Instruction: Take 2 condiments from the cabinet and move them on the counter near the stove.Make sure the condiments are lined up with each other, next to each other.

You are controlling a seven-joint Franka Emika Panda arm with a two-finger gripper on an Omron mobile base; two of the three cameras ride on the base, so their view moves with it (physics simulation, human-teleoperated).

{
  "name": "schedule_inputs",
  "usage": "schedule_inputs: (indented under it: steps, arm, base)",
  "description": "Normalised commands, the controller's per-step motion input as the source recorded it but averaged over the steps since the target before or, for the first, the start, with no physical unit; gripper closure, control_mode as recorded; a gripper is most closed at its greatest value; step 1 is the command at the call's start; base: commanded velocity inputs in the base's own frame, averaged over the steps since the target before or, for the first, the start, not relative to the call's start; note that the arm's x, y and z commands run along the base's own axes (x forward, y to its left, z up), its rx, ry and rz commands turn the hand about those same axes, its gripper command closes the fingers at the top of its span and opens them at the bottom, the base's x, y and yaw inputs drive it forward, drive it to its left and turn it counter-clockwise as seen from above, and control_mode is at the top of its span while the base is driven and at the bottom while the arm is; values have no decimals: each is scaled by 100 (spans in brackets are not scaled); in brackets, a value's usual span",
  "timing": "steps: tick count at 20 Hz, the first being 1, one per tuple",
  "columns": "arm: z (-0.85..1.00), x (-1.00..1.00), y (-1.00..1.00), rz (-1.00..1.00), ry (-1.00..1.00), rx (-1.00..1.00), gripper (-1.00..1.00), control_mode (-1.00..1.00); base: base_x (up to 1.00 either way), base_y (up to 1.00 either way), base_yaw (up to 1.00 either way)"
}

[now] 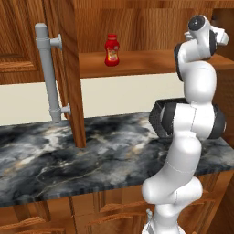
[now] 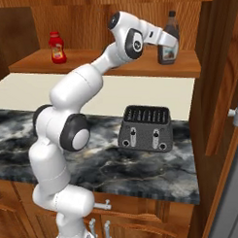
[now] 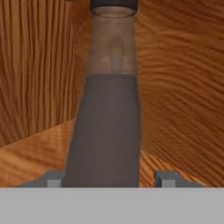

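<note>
The dark grey-brown bottle (image 2: pixel 168 40) stands upright on the wooden shelf (image 2: pixel 114 63) inside the open wall cabinet (image 1: pixel 137 18), toward the shelf's right end and set back from its front edge. In the hand view the bottle (image 3: pixel 108 127) sits between the two fingertips (image 3: pixel 53 178) of the end effector (image 3: pixel 107 179), one tip at each side of its body; whether the tips press on the bottle or stand just clear cannot be told, so open or gripping is undetermined. In the right base view the end effector (image 2: pixel 163 40) is at the bottle's left side and covers part of it.

The red ketchup bottle (image 1: pixel 111 50) stands upright on the same shelf, well apart to the left, with bare shelf on both sides of it.

Below the shelf, a cream wall strip separates it from the marble counter (image 1: pixel 91 160). A dark toaster (image 2: pixel 145 127) rests on the counter below and left of the grey-brown bottle; in the left base view the arm hides most of it. Counter surface left of the toaster is open to the front edge.

The open cabinet door (image 1: pixel 71 73) projects forward over the counter at the left, its grey bar handle (image 1: pixel 48 73) facing outward. A second door edge bounds the right side in the right base view. The bottle's cap is cut off at the top of the hand view.
</note>
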Motion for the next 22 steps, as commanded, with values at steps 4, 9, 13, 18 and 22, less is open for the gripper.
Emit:
schedule_inputs:
  steps: [4,9,13,18,22]
  arm:
    - [-5,0,-1,0,0,0,100,-100]
    - [-7,-1,1,0,0,4,100,-100]
    - [-1,-43,5,0,-11,5,100,-100]
    - [0,-98,13,0,-23,3,100,-100]
    - [0,-100,31,-1,-16,0,100,-100]
  base:
    - [0,0,0]
    - [0,0,0]
    - [0,0,0]
    - [0,0,0]
    - [0,0,0]
